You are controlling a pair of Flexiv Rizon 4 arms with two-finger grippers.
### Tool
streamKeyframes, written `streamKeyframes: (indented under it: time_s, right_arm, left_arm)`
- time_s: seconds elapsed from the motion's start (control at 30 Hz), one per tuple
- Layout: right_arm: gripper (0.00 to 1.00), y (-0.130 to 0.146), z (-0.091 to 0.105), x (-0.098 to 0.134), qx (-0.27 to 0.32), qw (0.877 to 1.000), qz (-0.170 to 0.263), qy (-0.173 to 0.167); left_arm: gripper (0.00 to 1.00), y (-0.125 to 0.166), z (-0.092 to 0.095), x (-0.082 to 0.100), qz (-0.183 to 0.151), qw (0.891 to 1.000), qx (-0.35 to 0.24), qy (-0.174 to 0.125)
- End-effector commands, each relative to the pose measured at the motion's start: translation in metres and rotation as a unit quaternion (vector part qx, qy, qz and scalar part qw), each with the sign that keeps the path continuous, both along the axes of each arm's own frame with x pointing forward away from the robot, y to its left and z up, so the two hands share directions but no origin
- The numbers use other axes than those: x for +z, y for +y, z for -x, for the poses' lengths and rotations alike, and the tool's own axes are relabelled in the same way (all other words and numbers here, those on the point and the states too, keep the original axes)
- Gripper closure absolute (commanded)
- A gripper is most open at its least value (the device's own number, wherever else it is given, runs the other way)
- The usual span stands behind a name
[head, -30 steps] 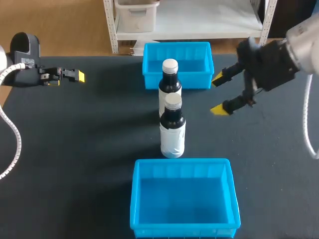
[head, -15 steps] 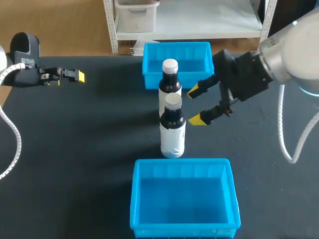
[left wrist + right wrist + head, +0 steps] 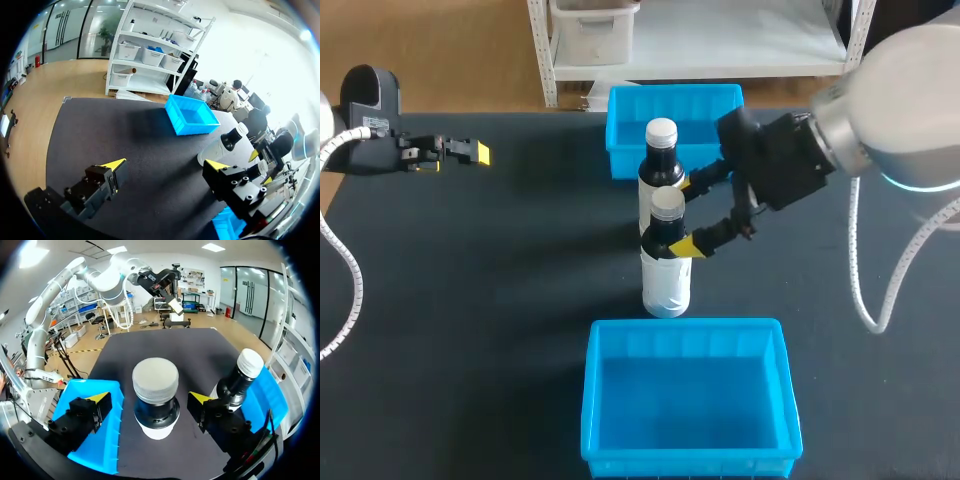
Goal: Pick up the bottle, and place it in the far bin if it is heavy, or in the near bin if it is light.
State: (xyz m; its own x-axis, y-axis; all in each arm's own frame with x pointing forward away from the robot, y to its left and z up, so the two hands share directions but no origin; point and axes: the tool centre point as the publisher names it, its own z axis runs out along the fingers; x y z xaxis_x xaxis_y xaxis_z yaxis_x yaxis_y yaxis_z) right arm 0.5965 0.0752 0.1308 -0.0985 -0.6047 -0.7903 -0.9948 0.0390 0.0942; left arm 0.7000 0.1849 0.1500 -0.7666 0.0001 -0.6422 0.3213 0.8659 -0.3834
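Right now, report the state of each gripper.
Left gripper: open, holding nothing.
Right gripper: open around the near bottle, not yet gripping it.

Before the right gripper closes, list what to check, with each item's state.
1. The near bottle stands upright between the open fingers of the right gripper: ok.
2. The far bottle is clear of that gripper: cannot tell, one finger is close beside it.
3. The near bin and far bin are empty: ok.
4. The left gripper is away from both bottles: ok.
5. Weight, heavy or light: cannot tell.
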Motion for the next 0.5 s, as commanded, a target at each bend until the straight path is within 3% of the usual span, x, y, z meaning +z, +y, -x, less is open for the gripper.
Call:
streamKeyframes:
  time_s: [0.03,0.5]
  right_arm:
    - [0.00,0.0069,0.0012,-0.0021,0.004,1.000,0.000,0.002]
    - [0.00,0.0140,0.0058,-0.0071,0.008,1.000,-0.008,0.013]
  left_arm:
    - [0.00,0.0000,0.0000,0.0000,0.000,1.000,0.000,0.000]
    - [0.00,0.0000,0.0000,0.0000,0.000,1.000,0.000,0.000]
